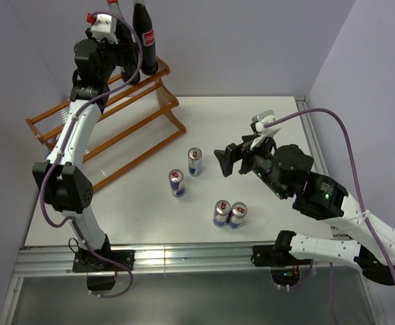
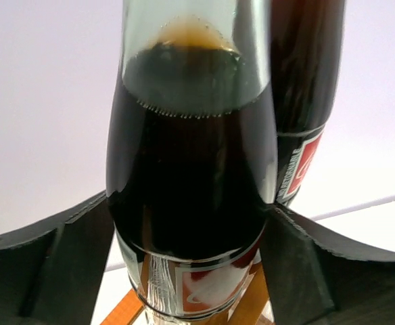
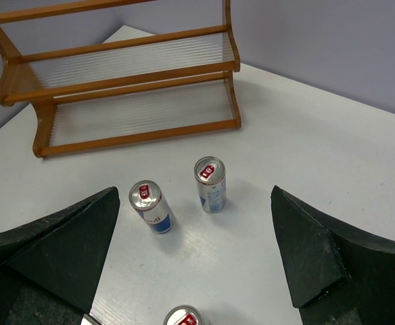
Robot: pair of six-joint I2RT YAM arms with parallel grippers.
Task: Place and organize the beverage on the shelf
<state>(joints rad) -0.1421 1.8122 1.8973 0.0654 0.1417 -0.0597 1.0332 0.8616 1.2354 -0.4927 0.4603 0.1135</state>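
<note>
One dark cola bottle (image 2: 191, 176) stands upright on the top tier of the wooden shelf (image 1: 126, 132). My left gripper (image 2: 191, 223) is round its body, open, with a finger (image 2: 55, 264) to each side. The other cola bottle (image 2: 306, 68) stands just to its right (image 1: 145, 37). My right gripper (image 3: 194, 244) hovers open and empty above the table, right of the cans (image 1: 228, 161). Two blue-and-silver cans (image 3: 210, 183) (image 3: 150, 205) stand upright ahead of it, and the top of a third (image 3: 184, 317) shows at the bottom edge. A pair of cans (image 1: 229, 214) stands near the table's front.
The shelf's two lower tiers (image 3: 136, 88) hold nothing. The walls meet in a corner behind the shelf. A metal rail (image 1: 184, 261) runs along the table's near edge by both arm bases, and another rail (image 1: 312, 135) lines the right side.
</note>
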